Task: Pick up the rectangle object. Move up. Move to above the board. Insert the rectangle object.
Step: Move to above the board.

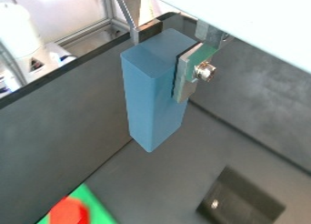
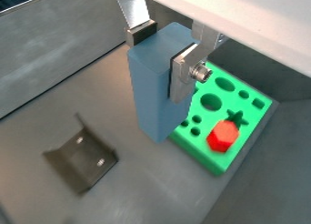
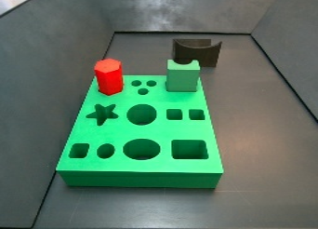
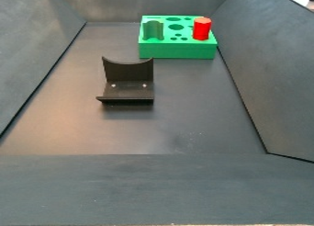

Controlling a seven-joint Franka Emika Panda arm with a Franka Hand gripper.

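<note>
End effector [image 2: 168,47] clamping smooth light-blue rectangle object [image 2: 158,86], above dark floor [image 2: 73,100]

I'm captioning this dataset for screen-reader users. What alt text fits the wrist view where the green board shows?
The tool grips a tall light-blue rectangle object near its top, holding it upright in the air above the dark floor. Beyond it lies the green board with shaped holes and a red hexagonal prism standing in it; a dark fixture sits on the floor beside.
</note>
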